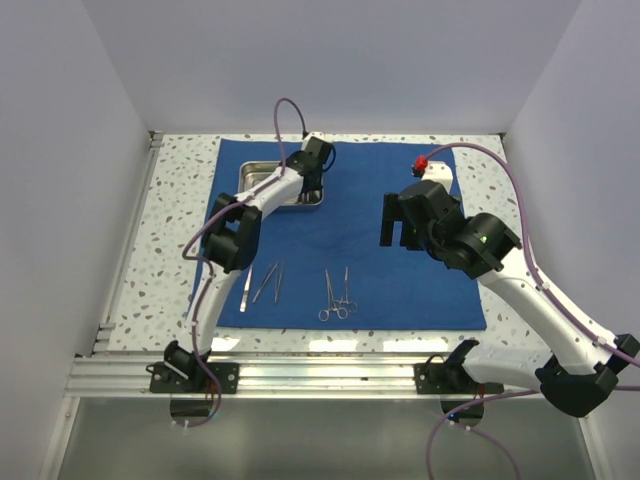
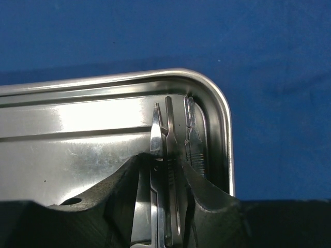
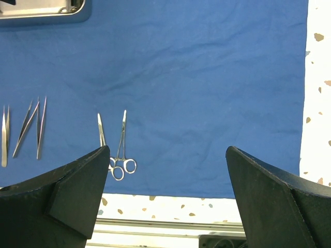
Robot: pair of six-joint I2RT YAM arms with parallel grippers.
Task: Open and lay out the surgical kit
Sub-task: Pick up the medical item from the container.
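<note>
The royal-blue cloth point(image 1: 380, 250) lies spread flat on the table. The steel tray point(image 1: 262, 178) sits at its back left. My left gripper point(image 2: 163, 163) is down in the tray's right end point(image 2: 222, 113), its fingers closing around a slim steel clamp point(image 2: 156, 134). Another thin instrument point(image 2: 194, 139) lies just right of it, by the tray wall. Three pairs of tweezers lie on the cloth's front left, with two ring-handled clamps point(image 1: 335, 295) beside them. My right gripper point(image 3: 166, 149) hangs open above the cloth, nothing between its fingers.
A small red part point(image 1: 422, 163) sits on the right arm's wrist. An aluminium rail point(image 1: 320, 375) runs along the table's near edge. White walls close in the left, right and back. Speckled tabletop point(image 1: 170, 240) shows beside the cloth.
</note>
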